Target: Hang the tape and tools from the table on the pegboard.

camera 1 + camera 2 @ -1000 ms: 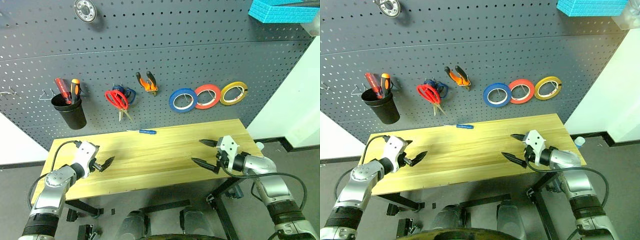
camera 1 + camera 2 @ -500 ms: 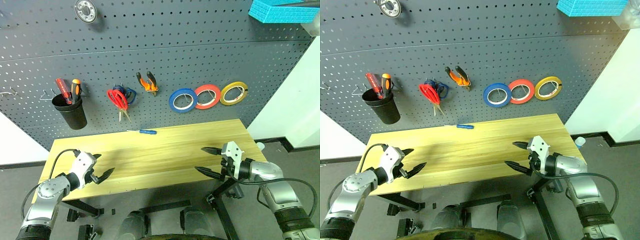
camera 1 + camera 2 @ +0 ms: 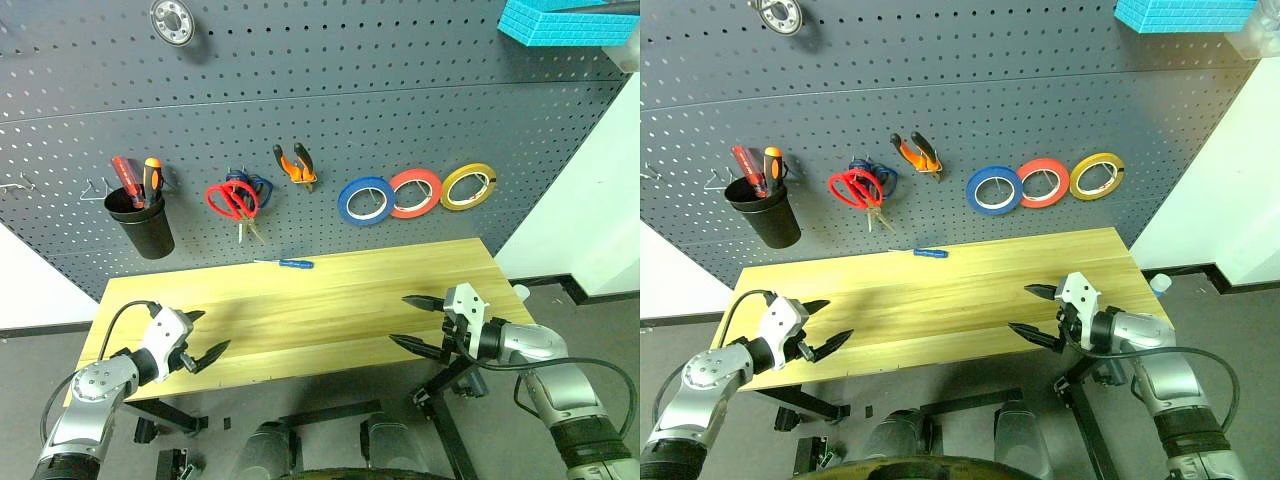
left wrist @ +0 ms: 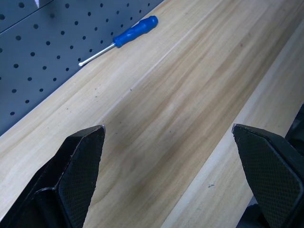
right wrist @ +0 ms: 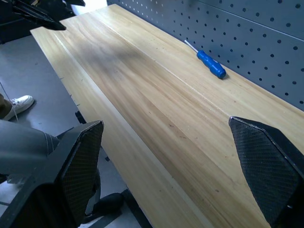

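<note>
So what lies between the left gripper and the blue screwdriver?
Nothing: bare table wood runs from the open left gripper to the blue screwdriver, as the left wrist view shows.

black cup (image 3: 141,226), red tape (image 3: 415,192), yellow tape (image 3: 468,186)

My two-fingered black left gripper (image 3: 201,336) and right gripper (image 3: 415,322) have cross-hatched pads. Between them, the light yellowish wooden table (image 3: 330,300) shows streaky grain. Beyond lies a slim blue-handled screwdriver (image 3: 293,264) against the dark grey holed pegboard (image 3: 330,120), which carries red-handled scissors (image 3: 232,199), orange-and-black pliers (image 3: 294,164) and a blue tape ring (image 3: 365,200).
</note>
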